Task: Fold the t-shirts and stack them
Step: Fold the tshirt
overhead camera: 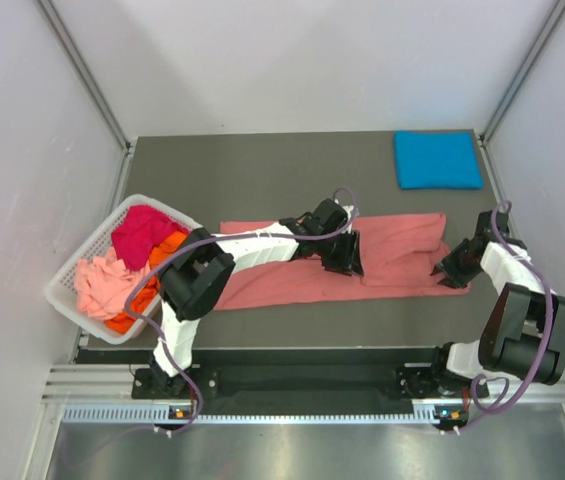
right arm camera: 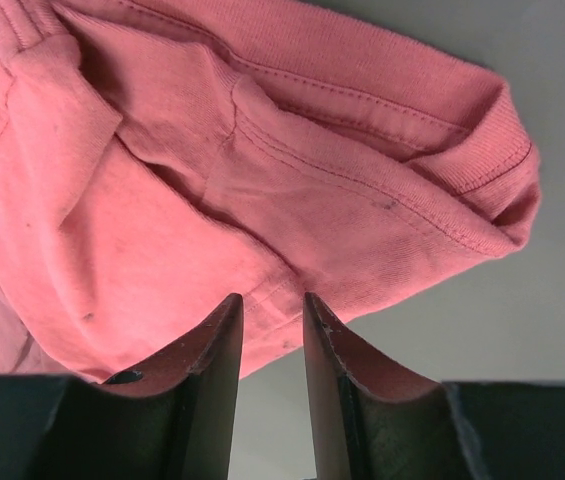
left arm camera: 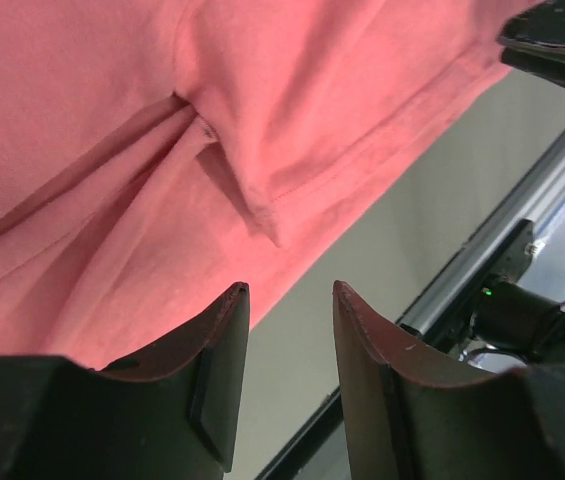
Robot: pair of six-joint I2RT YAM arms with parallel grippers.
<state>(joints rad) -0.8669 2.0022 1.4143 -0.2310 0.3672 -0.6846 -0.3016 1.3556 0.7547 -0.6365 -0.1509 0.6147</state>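
Where the dark bench (overhead camera: 262, 160) is seen from above, a salmon-pink shirt (overhead camera: 402, 250) is spread in a long crumpled band across its middle, from in front of the left arm to the right arm. A white slatted basket (overhead camera: 87, 245) is set at the left edge of the bench, and three shirts are heaped in it: a magenta one (overhead camera: 142, 232) at the far end, an orange one (overhead camera: 167, 248) along the side nearer the arms, and a pale pink one (overhead camera: 97, 285) at the near end. A bright blue shirt (overhead camera: 437, 160) is laid folded into a flat rectangle at the far right corner, well apart from the rest.

The left tool (overhead camera: 344, 255) is positioned over the middle of the salmon-pink shirt. In the left wrist view its fingers (left arm camera: 217, 350) are seen parted, with a clear gap at the tool (left arm camera: 287, 290); nothing is held between them, and the near hem of the shirt (left arm camera: 82, 150) lies just beyond the tips, with bare bench below it.

The right tool (overhead camera: 452, 268) is placed at the right end of the same shirt. In the right wrist view its fingers (right arm camera: 212, 370) are set only a narrow way apart at the tool (right arm camera: 269, 298). Bare bench is visible through the gap, no cloth is pinched, and the edge of the shirt (right arm camera: 162, 200) lies at the fingertips, beside a stitched fold.
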